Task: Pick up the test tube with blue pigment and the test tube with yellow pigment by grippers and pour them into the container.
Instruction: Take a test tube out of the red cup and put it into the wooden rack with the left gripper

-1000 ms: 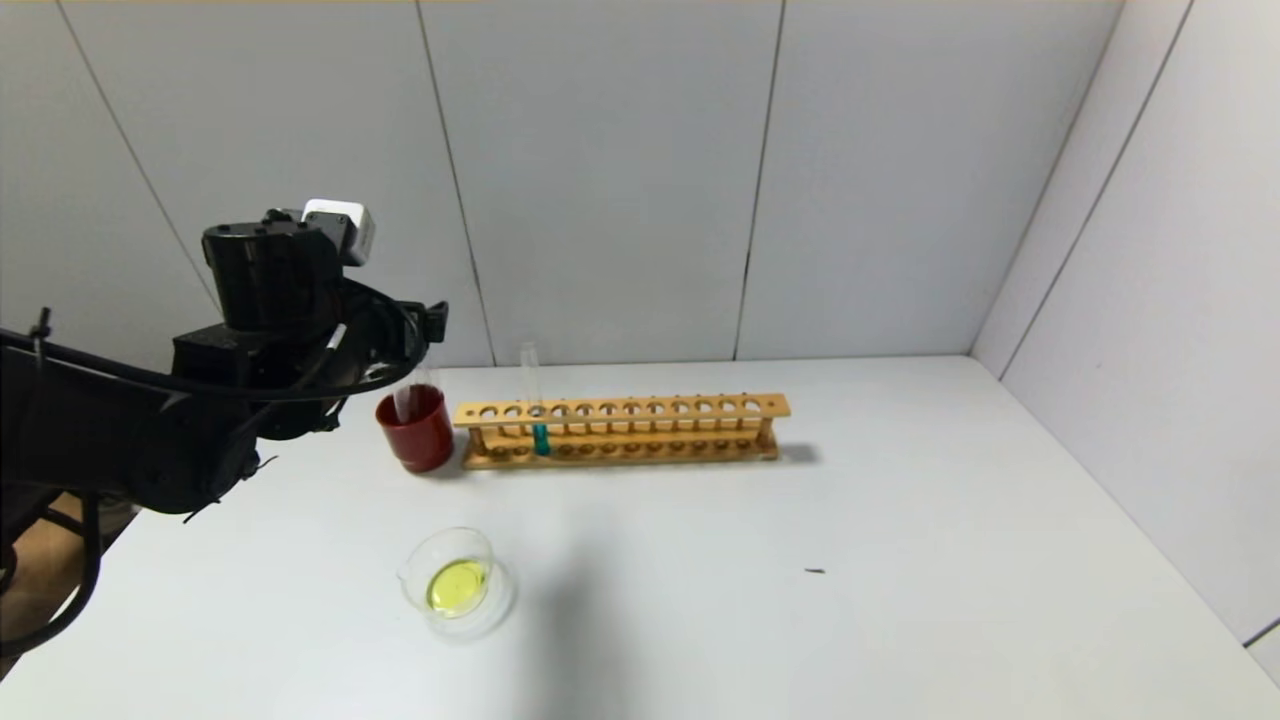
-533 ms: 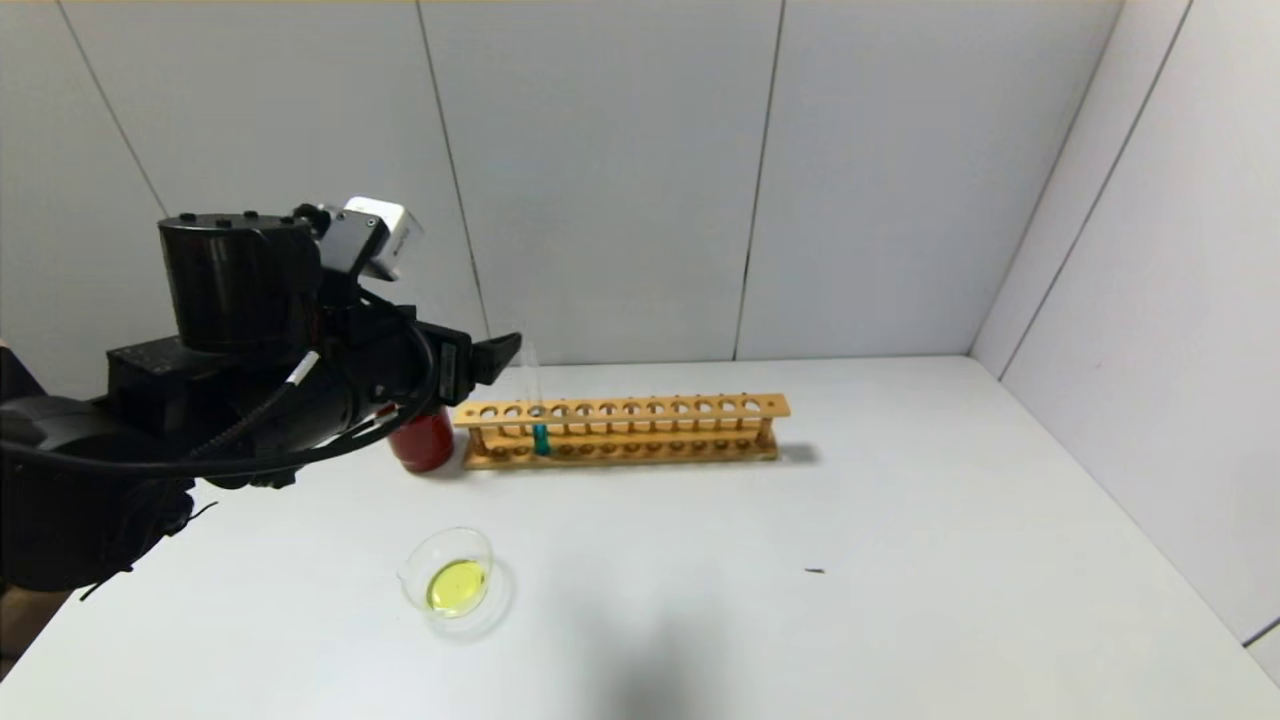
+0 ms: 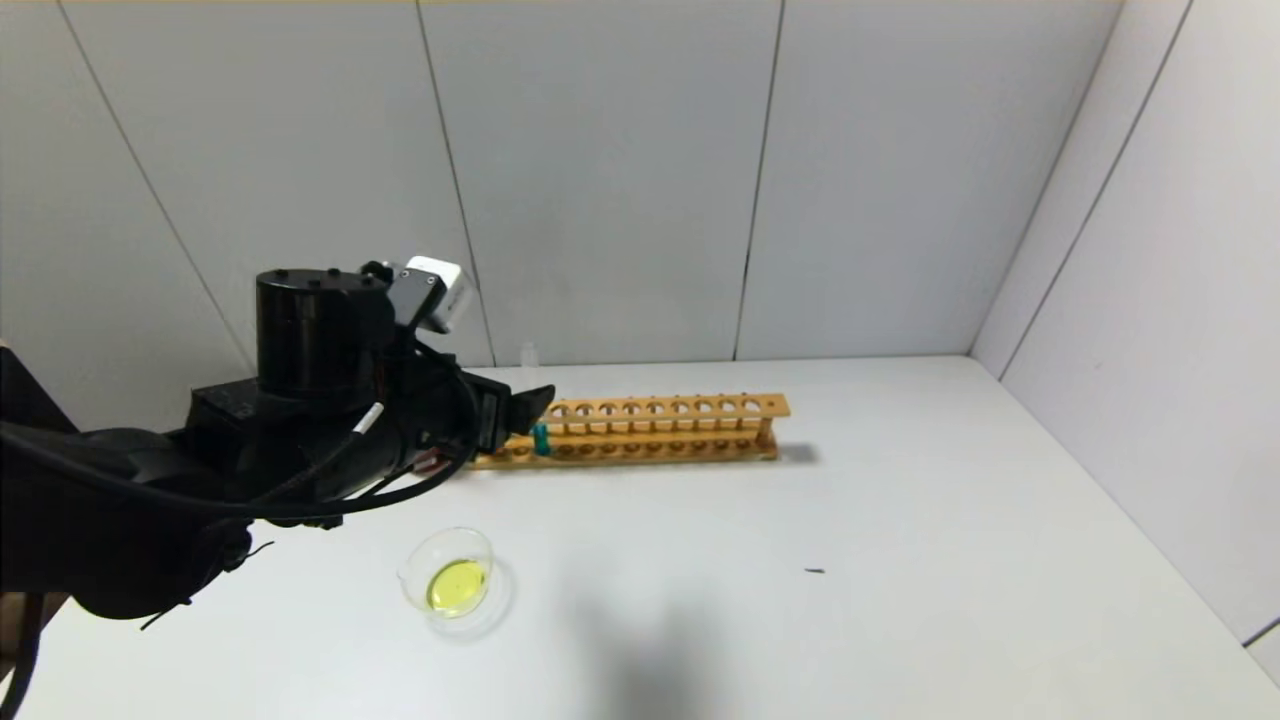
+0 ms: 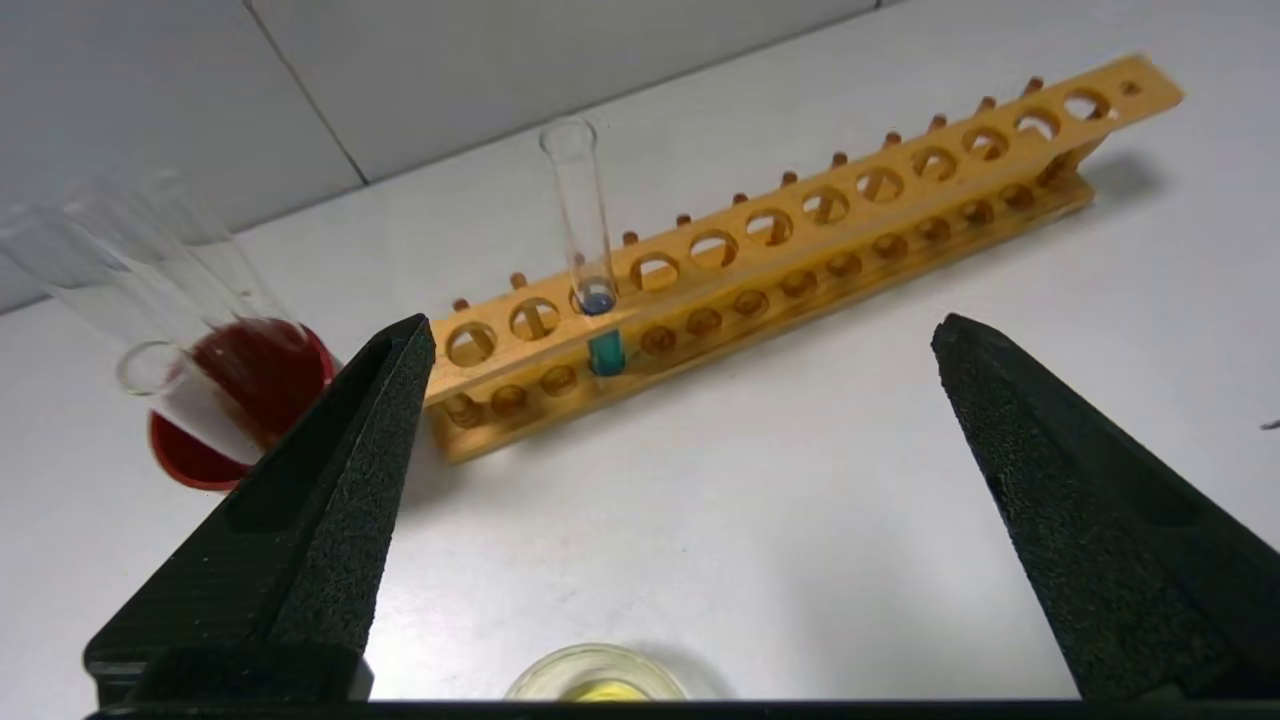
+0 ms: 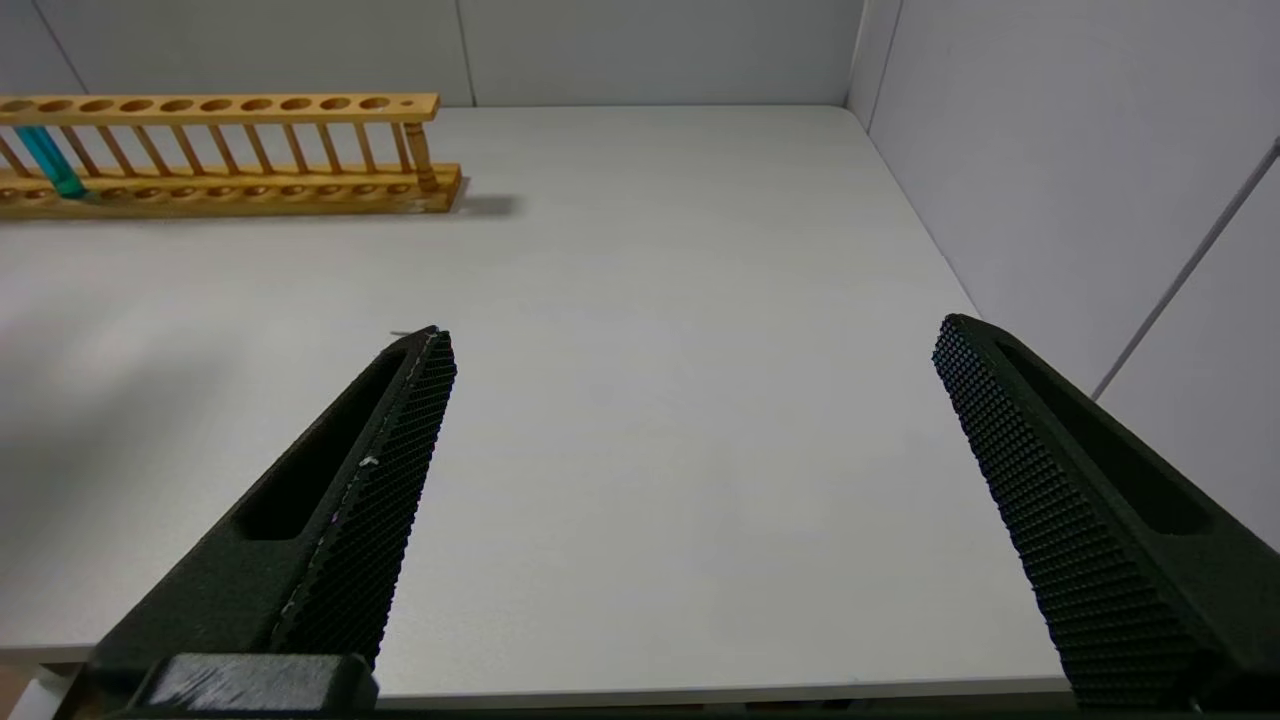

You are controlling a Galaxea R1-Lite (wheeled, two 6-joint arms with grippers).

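— What is carrying everything here?

— A white table is spreading out under it all, running back to the grey wall panels.

— And what is sitting directly on it?

— A wooden test tube rack is lying lengthwise toward twelve o'clock. A dark red cup is standing just beside the rack's nine o'clock end, well seen only in the left wrist view. A clear glass container with yellow liquid is resting toward seven o'clock of the rack, well apart from it.

— Anything else?

— A tiny dark speck is lying toward five o'clock of the rack.
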